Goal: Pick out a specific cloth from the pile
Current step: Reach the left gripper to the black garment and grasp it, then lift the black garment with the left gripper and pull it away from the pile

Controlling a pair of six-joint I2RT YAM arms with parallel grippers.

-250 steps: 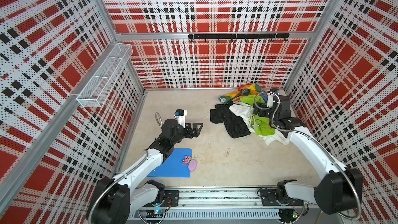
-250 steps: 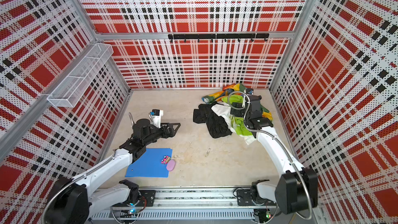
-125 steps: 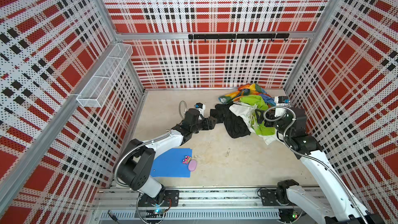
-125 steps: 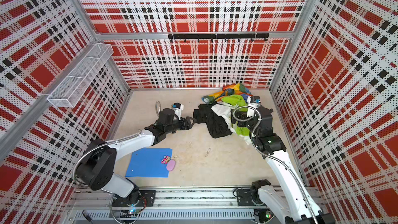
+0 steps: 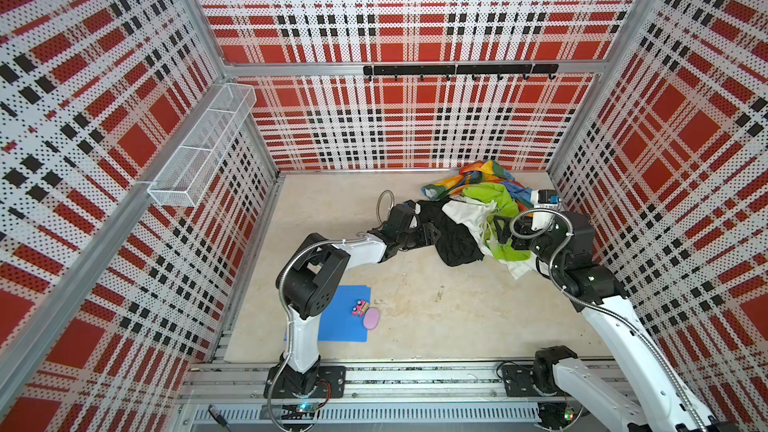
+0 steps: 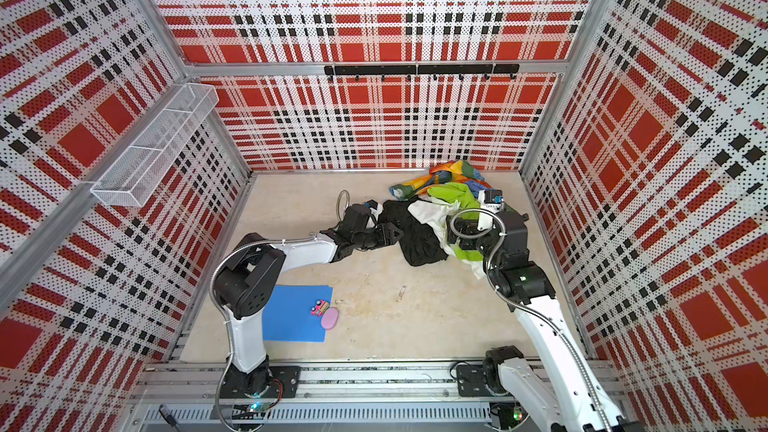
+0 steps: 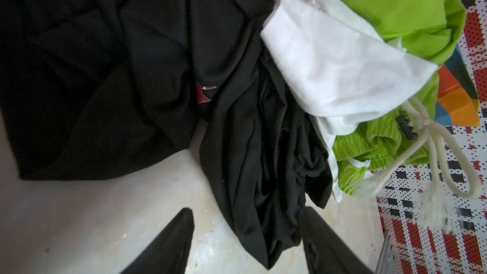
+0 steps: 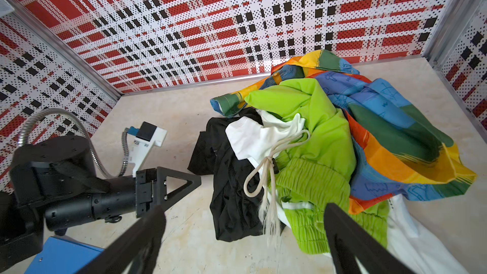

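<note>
Cloth (image 5: 455, 238) right of centre in both top views, spilling off pile (image 5: 486, 197) edge: easy reach. Left gripper (image 7: 247, 210) parted, straddling limp end. Right gripper (image 8: 243, 208) wide, empty, above pile.

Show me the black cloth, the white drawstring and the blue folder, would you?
black cloth (image 5: 457, 243): in a top view, on its crumpled lower fold.
white drawstring (image 8: 267, 160): right wrist view, on its knot.
blue folder (image 5: 347, 328): in a top view, on its bare lower right part.

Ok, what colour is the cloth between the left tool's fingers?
The cloth is black, with a small red mark; best in the left wrist view.
</note>
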